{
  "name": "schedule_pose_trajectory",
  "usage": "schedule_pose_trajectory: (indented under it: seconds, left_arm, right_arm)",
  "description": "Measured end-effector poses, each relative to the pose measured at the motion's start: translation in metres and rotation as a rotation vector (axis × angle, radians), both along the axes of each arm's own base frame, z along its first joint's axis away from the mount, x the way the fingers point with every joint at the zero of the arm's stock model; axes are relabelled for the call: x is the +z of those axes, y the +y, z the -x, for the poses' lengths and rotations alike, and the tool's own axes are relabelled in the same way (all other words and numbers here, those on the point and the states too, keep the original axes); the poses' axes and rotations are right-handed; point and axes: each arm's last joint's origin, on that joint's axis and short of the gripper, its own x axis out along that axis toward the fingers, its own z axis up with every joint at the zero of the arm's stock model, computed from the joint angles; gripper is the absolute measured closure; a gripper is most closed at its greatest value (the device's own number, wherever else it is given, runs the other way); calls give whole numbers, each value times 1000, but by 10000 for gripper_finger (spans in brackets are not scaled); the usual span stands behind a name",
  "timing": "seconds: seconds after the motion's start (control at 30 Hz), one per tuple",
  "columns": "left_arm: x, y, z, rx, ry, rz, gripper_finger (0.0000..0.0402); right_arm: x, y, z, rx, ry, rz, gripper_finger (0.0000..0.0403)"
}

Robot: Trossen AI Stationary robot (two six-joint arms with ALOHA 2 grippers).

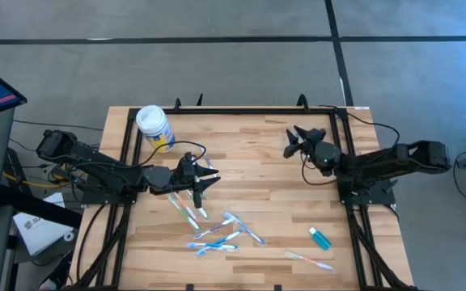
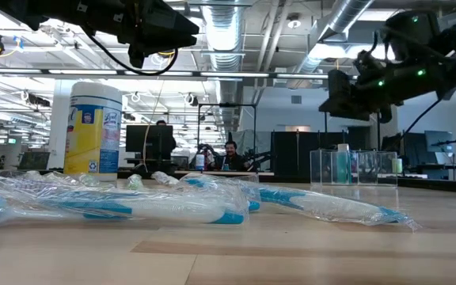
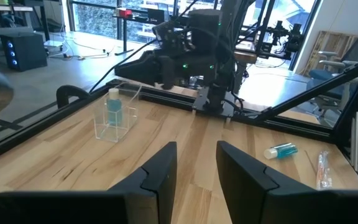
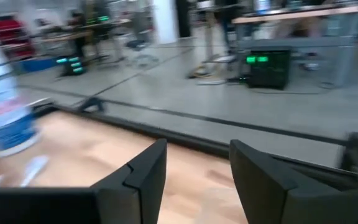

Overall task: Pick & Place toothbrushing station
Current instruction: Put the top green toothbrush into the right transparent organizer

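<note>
The left hand (image 1: 203,183) hovers with fingers apart above the wrapped toothbrushes (image 1: 217,230) at mid-desk. The right hand (image 1: 291,143), fingers apart too, hangs near the far edge over the clear toothbrushing station. The clear toothbrushing station (image 3: 115,116) (barely visible from above) shows in the left wrist view, upright near the desk's (image 1: 257,162) far right rail, holding a small blue bottle (image 3: 113,102). A wipes canister (image 1: 154,127) stands at the far left corner.

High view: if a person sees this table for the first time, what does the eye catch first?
Probably the heap of wrapped toothbrushes scattered across the near-middle of the wooden table, just beside the left gripper, which is open and empty. Next comes the white-lidded yellow-and-blue canister at the far left corner. The right gripper hangs open over the far right part, holding nothing.
</note>
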Motion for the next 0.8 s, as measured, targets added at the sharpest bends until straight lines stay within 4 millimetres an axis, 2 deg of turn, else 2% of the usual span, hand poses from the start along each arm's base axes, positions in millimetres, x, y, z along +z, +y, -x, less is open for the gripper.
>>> schedule_pose_trajectory:
  seconds: [0.33,0.47,0.67,0.8]
  left_arm:
    - [-11,4,1,20,111,-6,296]
    - [-19,5,4,31,190,0,296]
    - [-31,6,8,82,270,140,296]
    - [-43,14,14,181,342,284,296]
  right_arm:
    - [22,33,-30,369,-12,43,247]
    - [30,46,-44,457,27,52,252]
    - [35,61,-62,519,142,41,257]
    - [36,66,-71,539,202,32,261]
